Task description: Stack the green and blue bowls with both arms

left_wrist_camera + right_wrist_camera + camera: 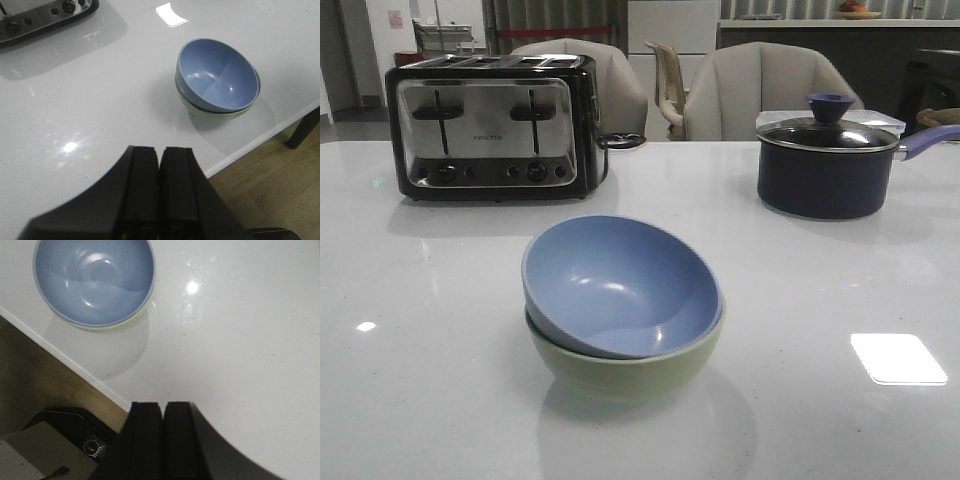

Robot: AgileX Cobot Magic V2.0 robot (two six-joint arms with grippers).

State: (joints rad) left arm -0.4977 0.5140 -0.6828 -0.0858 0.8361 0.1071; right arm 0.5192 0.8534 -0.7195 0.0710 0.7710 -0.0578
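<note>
The dusty blue bowl [620, 285] sits tilted inside the pale green bowl [630, 370] near the table's front middle. The stack also shows in the left wrist view, blue bowl [217, 75] over green bowl [215, 114], and in the right wrist view, where the blue bowl [93, 280] hides all but a thin green rim [137, 315]. My left gripper [160, 150] is shut and empty, above the table, apart from the bowls. My right gripper [162, 405] is shut and empty near the table's front edge. Neither arm shows in the front view.
A black and silver toaster [490, 125] stands at the back left. A dark navy pot with glass lid [825, 165] stands at the back right. Chairs stand behind the table. The table's front edge [260, 137] runs close by the bowls, floor beyond.
</note>
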